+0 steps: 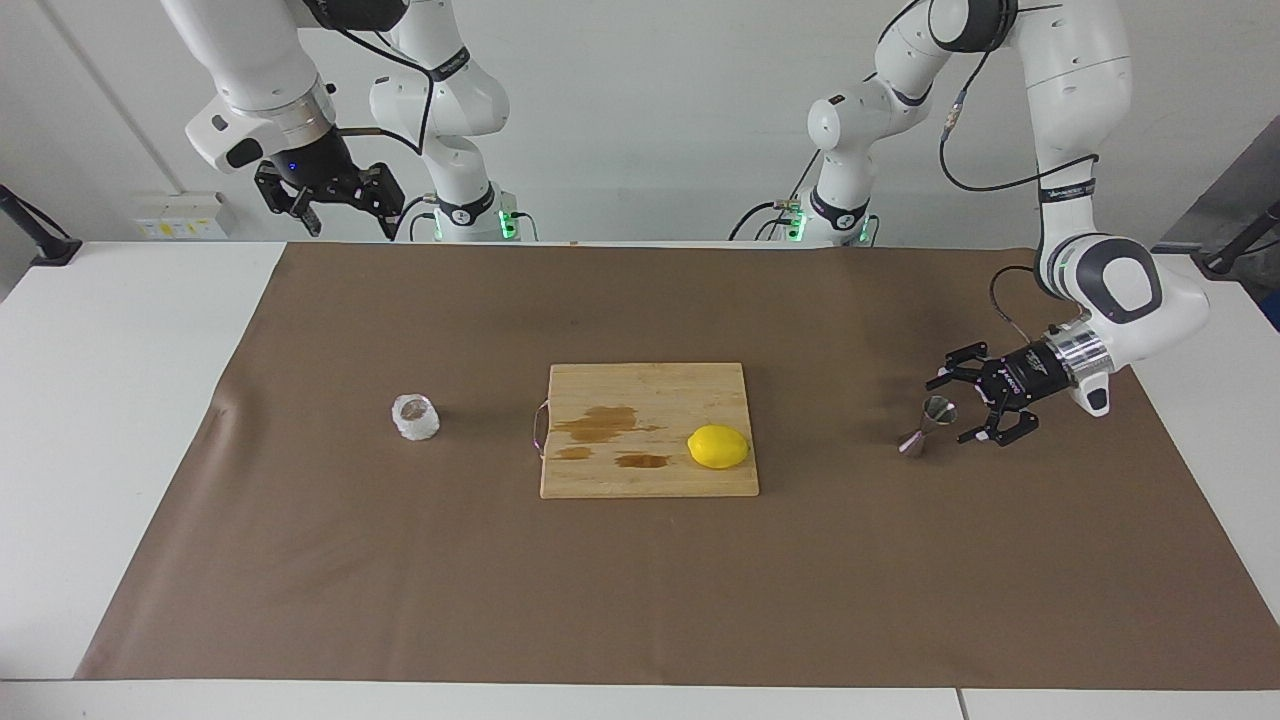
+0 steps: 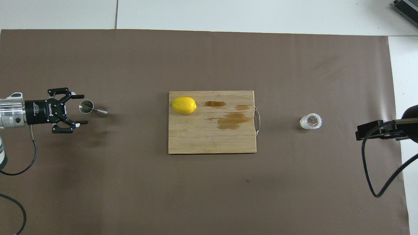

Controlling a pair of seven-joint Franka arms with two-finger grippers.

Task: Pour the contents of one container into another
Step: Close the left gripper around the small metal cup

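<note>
Bright, even light from overhead. The lemon (image 1: 718,446) throws only a soft shadow. Slight glare, perhaps, at three o'clock on the table (image 2: 403,81).

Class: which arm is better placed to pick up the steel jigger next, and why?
The left arm: its open claw sits low beside the jigger. The right claw waits raised at the table's right side, over no object.
</note>
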